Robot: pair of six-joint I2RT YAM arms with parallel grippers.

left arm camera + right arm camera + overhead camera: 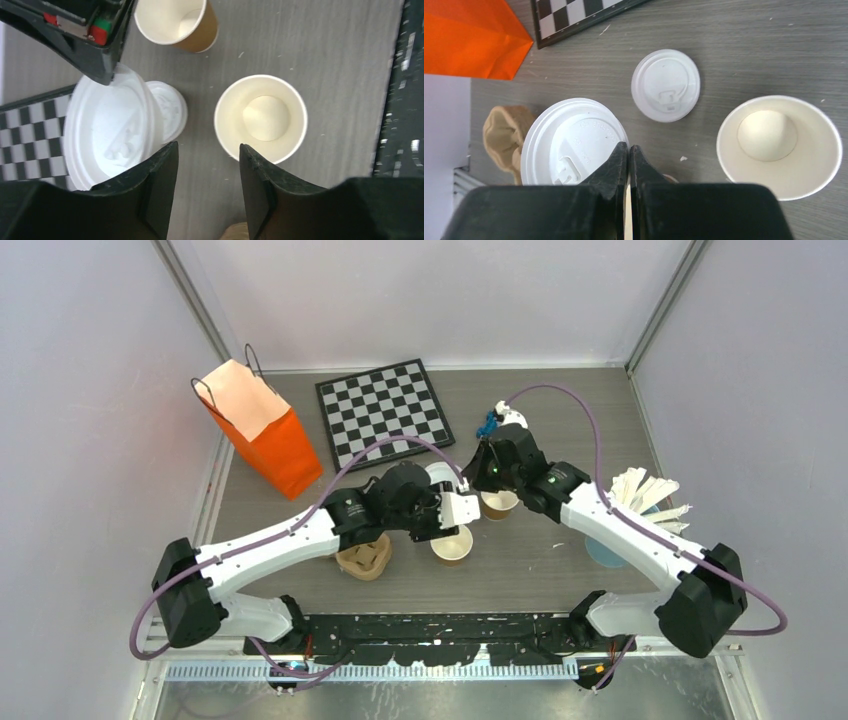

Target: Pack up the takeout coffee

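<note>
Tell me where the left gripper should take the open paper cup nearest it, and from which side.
Come straight down and pinch the wall at the rim of the open paper cup, one finger inside, one outside. It stands upright with no lid, its mouth looks wider than the gap of the left gripper, and the rolled rim is probably its stiffest part.

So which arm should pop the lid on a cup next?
Right, probably. The right pincer is shut on a white lid, beside an open cup. The left pincer is open, holding nothing.
</note>
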